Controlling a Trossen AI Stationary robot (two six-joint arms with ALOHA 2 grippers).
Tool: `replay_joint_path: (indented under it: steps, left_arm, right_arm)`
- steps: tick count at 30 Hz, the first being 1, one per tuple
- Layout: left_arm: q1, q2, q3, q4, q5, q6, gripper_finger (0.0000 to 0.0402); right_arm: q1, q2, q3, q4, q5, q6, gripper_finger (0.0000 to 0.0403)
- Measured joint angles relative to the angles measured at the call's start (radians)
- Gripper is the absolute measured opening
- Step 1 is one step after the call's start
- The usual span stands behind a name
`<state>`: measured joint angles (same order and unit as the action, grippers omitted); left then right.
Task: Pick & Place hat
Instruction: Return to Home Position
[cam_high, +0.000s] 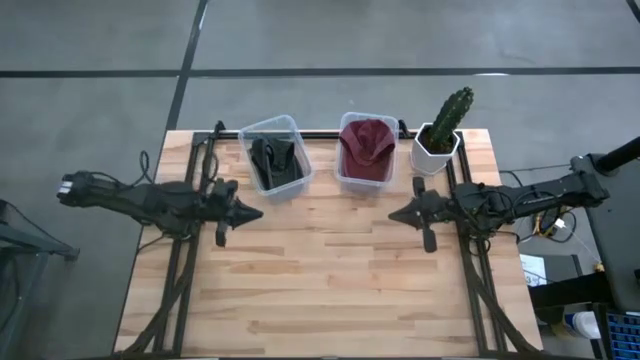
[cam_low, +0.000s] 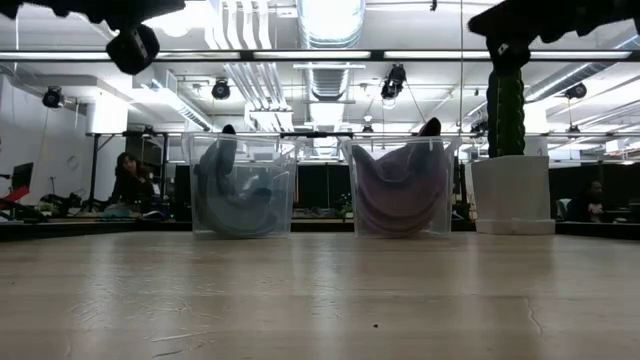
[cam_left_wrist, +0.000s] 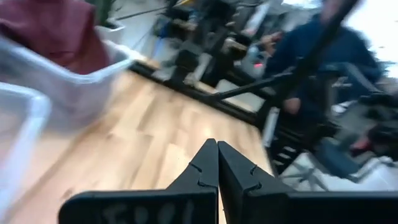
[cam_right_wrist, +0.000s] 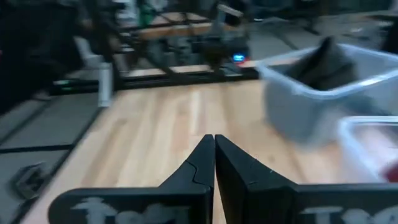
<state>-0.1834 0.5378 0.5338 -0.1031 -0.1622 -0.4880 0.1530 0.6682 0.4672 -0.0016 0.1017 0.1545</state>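
Note:
A maroon hat (cam_high: 367, 148) lies in a clear plastic bin (cam_high: 344, 178) at the table's far edge; it also shows in the low view (cam_low: 400, 190) and the left wrist view (cam_left_wrist: 56, 31). A black hat (cam_high: 275, 163) fills a second clear bin (cam_high: 292, 126) to its left, seen in the right wrist view (cam_right_wrist: 326, 62). My left gripper (cam_high: 256, 212) hovers over the table's left half, shut and empty (cam_left_wrist: 217, 155). My right gripper (cam_high: 393, 213) hovers over the right half, shut and empty (cam_right_wrist: 214, 149). Both point toward the table's middle.
A potted cactus (cam_high: 443, 130) in a white pot stands at the far right corner, next to the maroon hat's bin. The wooden tabletop (cam_high: 320, 280) lies bare between and in front of the grippers. People and equipment show in the room beyond.

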Motion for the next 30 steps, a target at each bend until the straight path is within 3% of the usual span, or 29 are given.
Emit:
replay_joint_path:
  steps: [4, 8, 16, 24, 30]
  left_arm:
    - [-0.014, -0.028, -0.122, 0.215, 0.051, 0.013, 0.0000]
    - [-0.038, -0.043, -0.205, 0.375, 0.059, 0.118, 0.0000]
    - [-0.067, -0.046, -0.209, 0.318, 0.034, 0.233, 0.0000]
    - [-0.070, -0.085, -0.232, 0.227, 0.041, 0.270, 0.0000]
    - [-0.070, -0.164, -0.392, 0.419, 0.071, 0.244, 0.0000]
  right_arm:
    - [-0.001, -0.035, -0.053, 0.018, -0.114, 0.000, 0.0009]
    - [-0.001, -0.066, -0.113, 0.105, -0.173, 0.004, 0.0009]
    - [-0.001, -0.122, -0.299, 0.461, -0.191, 0.069, 0.0009]
    - [-0.001, -0.152, -0.367, 0.521, -0.189, 0.080, 0.0009]
    - [-0.001, -0.151, -0.379, 0.535, -0.189, 0.056, 0.0009]
